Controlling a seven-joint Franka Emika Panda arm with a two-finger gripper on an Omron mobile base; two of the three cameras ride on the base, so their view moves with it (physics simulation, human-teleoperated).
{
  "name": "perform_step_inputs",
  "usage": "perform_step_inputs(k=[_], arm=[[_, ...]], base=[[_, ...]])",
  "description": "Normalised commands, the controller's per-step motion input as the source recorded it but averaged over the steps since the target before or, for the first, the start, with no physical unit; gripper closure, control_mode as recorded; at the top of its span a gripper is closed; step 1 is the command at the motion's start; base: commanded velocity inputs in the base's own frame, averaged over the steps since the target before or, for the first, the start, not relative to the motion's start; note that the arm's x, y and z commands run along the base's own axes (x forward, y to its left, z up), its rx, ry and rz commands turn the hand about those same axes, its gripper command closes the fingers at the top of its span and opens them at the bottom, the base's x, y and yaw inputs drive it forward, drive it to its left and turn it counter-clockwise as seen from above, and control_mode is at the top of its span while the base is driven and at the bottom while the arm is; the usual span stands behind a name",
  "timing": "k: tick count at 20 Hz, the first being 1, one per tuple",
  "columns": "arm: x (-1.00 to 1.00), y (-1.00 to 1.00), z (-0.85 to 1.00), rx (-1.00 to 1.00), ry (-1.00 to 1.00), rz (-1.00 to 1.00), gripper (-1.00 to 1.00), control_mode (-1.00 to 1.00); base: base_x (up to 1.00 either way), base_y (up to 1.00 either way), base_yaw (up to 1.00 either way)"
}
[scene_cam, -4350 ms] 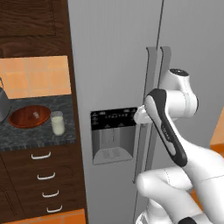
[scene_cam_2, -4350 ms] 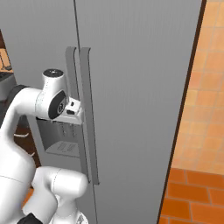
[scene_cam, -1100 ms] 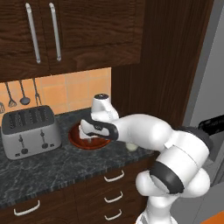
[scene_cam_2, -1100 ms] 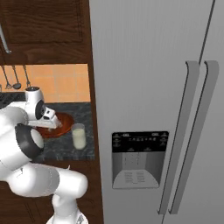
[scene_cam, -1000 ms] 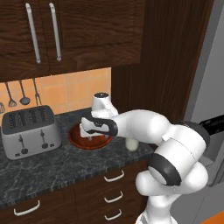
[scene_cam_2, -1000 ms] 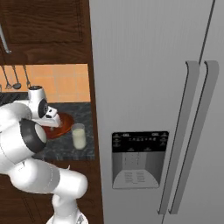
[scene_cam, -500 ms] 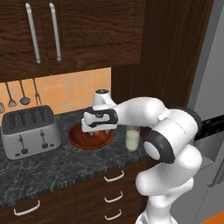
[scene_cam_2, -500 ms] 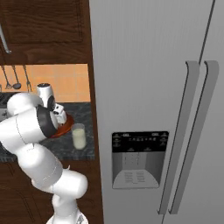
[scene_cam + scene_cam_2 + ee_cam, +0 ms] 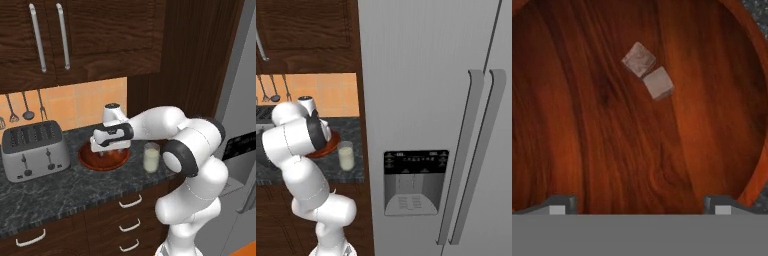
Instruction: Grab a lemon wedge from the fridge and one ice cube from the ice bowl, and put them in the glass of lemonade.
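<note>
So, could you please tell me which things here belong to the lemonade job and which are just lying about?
For the job:
ice cubes
wooden bowl
glass of lemonade
fridge
open claw

Just about:
toaster
hanging utensils

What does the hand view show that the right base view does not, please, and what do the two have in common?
Hand view: two pale ice cubes touching each other on the bowl's floor, with the open tool above them and nothing between its tips.

Right base view: the glass of lemonade on the dark counter, beside the grey fridge with both doors shut.

Both: the reddish-brown ice bowl.
</note>
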Motion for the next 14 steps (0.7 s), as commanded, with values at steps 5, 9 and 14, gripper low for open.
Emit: perform_step_inputs(k=[5,9,14], arm=[[0.04,0.16,-0.02,0.00,-0.01,0.00,-1.00,-1.00],[0.17,0.05,0.00,0.00,-0.05,0.00,-1.00,-1.00],[0.24,-0.07,0.00,0.00,-0.10,0.00,-1.00,-1.00]], base=[[0.00,0.00,0.00],[0.00,0.00,0.00],[0.00,0.00,0.00]])
